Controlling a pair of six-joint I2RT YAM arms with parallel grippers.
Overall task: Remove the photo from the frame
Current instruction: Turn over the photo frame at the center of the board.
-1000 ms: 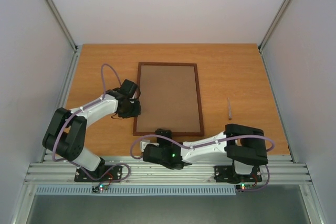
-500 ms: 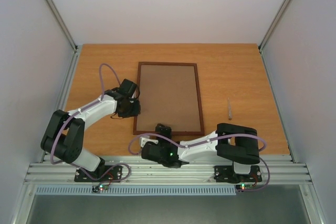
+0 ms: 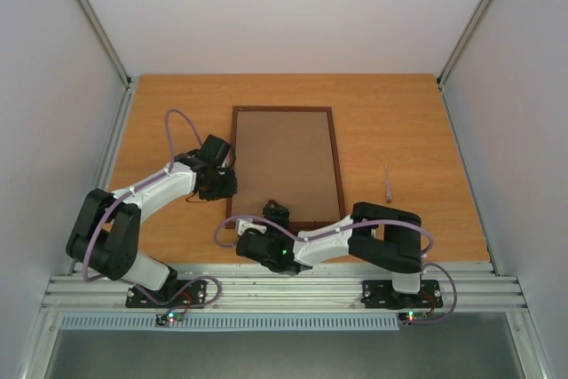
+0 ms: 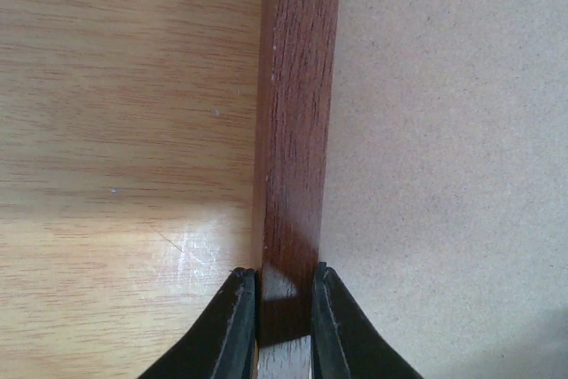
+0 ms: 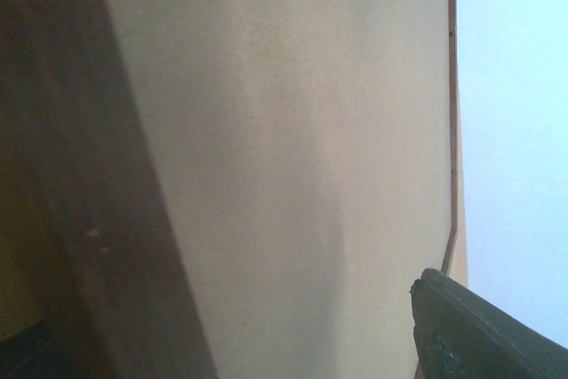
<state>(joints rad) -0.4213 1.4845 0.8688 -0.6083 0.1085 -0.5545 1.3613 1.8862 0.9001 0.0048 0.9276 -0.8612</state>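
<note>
A thin pale stick (image 3: 387,183) lies on the orange wooden table (image 3: 399,122), near its right edge. White walls (image 3: 284,6) enclose the table, and a ridged metal rail (image 3: 284,288) runs along its near side.

An orange-brown, wood-grain worktop (image 3: 399,122) sits in a booth of plain white panels: a back wall (image 3: 284,6), a left wall (image 3: 44,130) and a right wall (image 3: 528,130). Slim grey metal posts (image 3: 93,19) rise at the far corners. A ribbed aluminium rail (image 3: 293,288) and a pale slotted strip (image 3: 293,321) line the near edge. The light is soft and even.
</note>
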